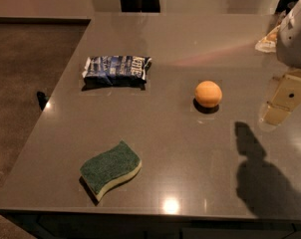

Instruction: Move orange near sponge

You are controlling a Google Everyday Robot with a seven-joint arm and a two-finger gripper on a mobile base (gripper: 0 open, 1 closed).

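Approach is in hand: pincer (grip state I cannot tell) hovers at the surface's right edge and must next descend onto the untouched orange beside it, well apart from the front-left sponge.

Glossy grey counter — bearing a blue chip bag far left, orange mid-right, sponge near left; tool at right edge.

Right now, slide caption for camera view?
Hand at right edge, clear of orange centre-right; sponge front-left, chip bag back-left.
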